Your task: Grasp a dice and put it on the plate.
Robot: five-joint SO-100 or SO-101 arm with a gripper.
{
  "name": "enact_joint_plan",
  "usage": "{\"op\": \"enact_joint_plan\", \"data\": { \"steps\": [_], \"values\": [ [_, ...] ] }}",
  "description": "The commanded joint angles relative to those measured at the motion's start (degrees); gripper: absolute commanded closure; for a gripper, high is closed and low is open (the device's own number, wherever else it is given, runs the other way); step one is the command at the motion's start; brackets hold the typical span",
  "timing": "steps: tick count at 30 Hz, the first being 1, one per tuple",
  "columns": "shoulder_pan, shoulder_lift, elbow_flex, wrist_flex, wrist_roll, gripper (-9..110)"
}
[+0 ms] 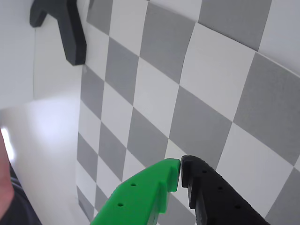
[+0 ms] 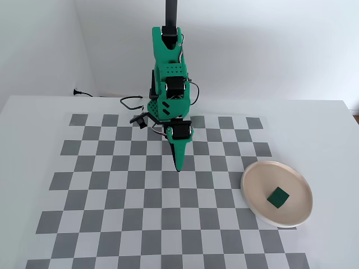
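We see the gripper (image 1: 180, 176) closed and empty in the wrist view, green finger (image 1: 150, 194) and black finger (image 1: 215, 199) tips meeting with nothing between them. Below it only the grey-and-white checkered mat (image 1: 187, 84), with a black bracket-like shape (image 1: 65, 26) at the mat's edge near the top left of that view. In the fixed view we see the gripper (image 2: 178, 165) pointing down over the middle of the mat (image 2: 112, 190), the green arm (image 2: 170, 84) rising behind it. We mark the dice (image 2: 277, 196) lying inside the plate (image 2: 255, 171), slightly right of its middle. The plate sits at the mat's right edge in that view, well apart from the gripper. White table (image 2: 33, 112) around the mat.
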Motion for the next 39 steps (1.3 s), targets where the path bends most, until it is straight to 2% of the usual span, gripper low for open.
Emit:
{"op": "enact_joint_plan", "data": {
  "steps": [1, 4, 20, 27, 39],
  "values": [
    [2.2, 13.6, 0.6, 6.8, 1.1, 106],
    [3.5, 29.3, 4.6, 16.9, 1.5, 106],
    [7.9, 29.5, 4.0, 31.0, 3.0, 106],
    [8.3, 29.5, 3.8, 32.0, 7.3, 106],
    [7.4, 29.5, 4.0, 31.2, 6.8, 106]
  ]
}}
